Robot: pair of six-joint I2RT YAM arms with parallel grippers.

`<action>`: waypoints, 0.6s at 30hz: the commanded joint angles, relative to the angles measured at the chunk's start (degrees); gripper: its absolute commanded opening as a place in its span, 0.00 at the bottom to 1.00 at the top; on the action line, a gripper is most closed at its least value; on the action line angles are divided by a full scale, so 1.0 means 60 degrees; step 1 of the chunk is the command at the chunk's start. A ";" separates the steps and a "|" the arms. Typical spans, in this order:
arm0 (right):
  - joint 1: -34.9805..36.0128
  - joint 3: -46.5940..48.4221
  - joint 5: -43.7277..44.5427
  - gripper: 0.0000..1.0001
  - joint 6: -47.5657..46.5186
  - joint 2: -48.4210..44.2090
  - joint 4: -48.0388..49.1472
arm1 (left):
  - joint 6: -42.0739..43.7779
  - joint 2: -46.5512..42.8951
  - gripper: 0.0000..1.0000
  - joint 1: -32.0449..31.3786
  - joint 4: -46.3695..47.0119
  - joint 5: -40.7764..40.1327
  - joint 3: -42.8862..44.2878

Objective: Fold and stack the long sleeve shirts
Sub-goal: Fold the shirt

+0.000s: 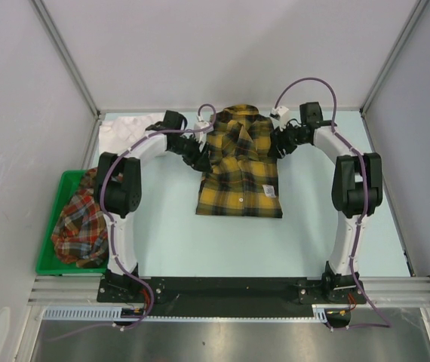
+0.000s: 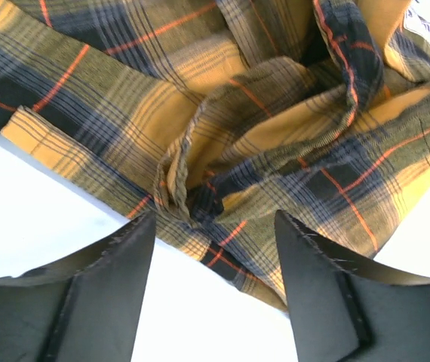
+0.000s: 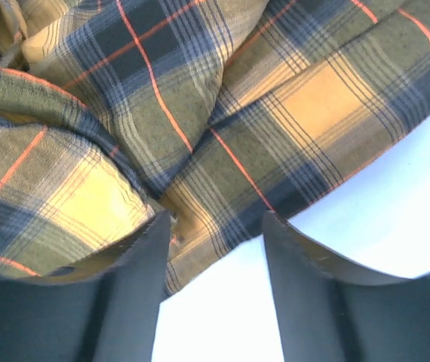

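progress: first of three, mid-fold | yellow shirt (image 1: 239,170): centre of surface (image 1: 200,249), sleeves seemingly tucked in | left pincer (image 2: 215,215), right pincer (image 3: 216,215): both spread, astride its upper side edges | white shirt (image 1: 124,130): crumpled, far-left corner | red shirt (image 1: 79,226): in bin (image 1: 45,256) | stack: none yet

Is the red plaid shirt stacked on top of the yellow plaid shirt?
No, the red plaid shirt lies in the green bin at the left, apart from the yellow plaid shirt spread in the middle.
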 commanded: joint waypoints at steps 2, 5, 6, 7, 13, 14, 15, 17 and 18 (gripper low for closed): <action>-0.0025 0.0413 -0.0781 0.65 -0.0495 0.0388 -0.1011 | 0.0577 0.0199 0.75 0.0095 -0.0479 0.0777 0.0439; 0.0077 0.0486 -0.0811 0.66 -0.0408 0.0724 -0.0983 | 0.0767 0.0463 0.74 0.0022 -0.0464 0.0734 0.0586; 0.0049 0.0531 -0.0855 0.66 -0.0291 0.0827 -0.0924 | 0.0797 0.0537 0.73 0.0021 -0.0479 0.0763 0.0644; 0.0049 0.0618 -0.1029 0.66 -0.0145 0.1031 -0.0938 | 0.0797 0.0595 0.72 0.0021 -0.0479 0.0778 0.0732; 0.0048 0.0941 -0.1104 0.59 0.0106 0.1413 -0.1055 | 0.0607 0.0889 0.62 -0.0008 -0.0493 0.0617 0.1113; 0.0049 0.0985 -0.1104 0.54 0.0106 0.1486 -0.1143 | 0.0548 0.0903 0.57 -0.0008 -0.0494 0.0588 0.1143; 0.0034 0.1043 -0.1119 0.47 0.0135 0.1487 -0.1187 | 0.0490 0.0904 0.52 -0.0008 -0.0465 0.0500 0.1143; -0.0024 0.1161 -0.1250 0.28 0.0179 0.1327 -0.1319 | 0.0416 0.0816 0.38 0.0021 -0.0537 0.0426 0.1158; -0.0097 0.1175 -0.1309 0.15 0.0237 0.1224 -0.1348 | 0.0387 0.0743 0.33 0.0050 -0.0639 0.0441 0.1143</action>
